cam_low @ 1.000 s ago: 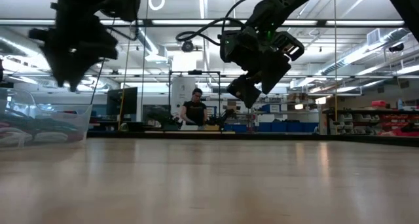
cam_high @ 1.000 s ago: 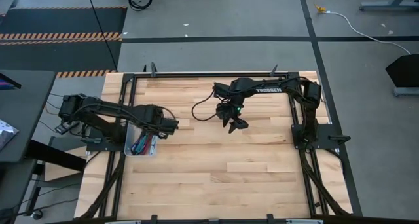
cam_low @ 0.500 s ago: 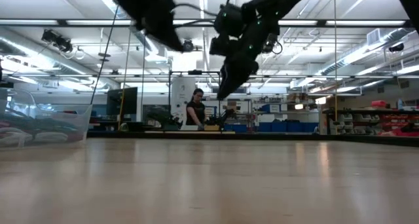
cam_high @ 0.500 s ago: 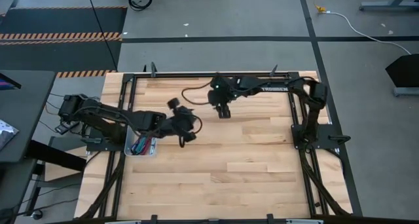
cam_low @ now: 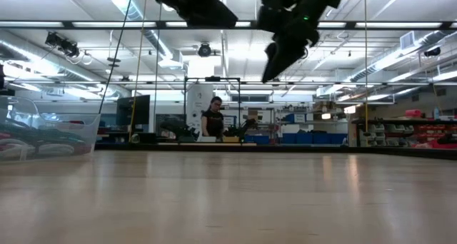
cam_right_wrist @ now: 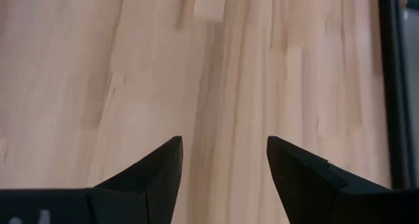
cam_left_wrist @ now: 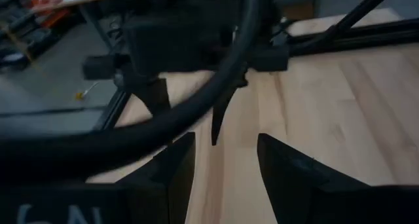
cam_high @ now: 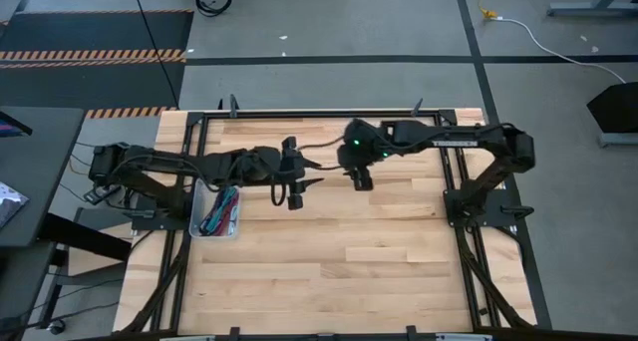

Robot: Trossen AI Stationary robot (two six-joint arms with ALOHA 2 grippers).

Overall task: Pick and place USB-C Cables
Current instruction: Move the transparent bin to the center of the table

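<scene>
Right now the cables (cam_high: 221, 212) lie bundled in a clear tub (cam_high: 198, 194) by the surface's left edge. Both pincers, left (cam_high: 295, 194) and right (cam_high: 360, 180), hang w/ fingers apart, empty, mid-surface near the far edge. Cables look light, floppy; prob. best pinched mid-bundle.

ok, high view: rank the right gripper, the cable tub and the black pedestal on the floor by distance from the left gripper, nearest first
1. Right gripper: just across the table's middle from the left gripper, fingers open and empty.
2. Clear tub with the cable bundles: at the table's left edge, back along the left arm.
3. Black pedestal: on the floor, off the table's right side.
</scene>
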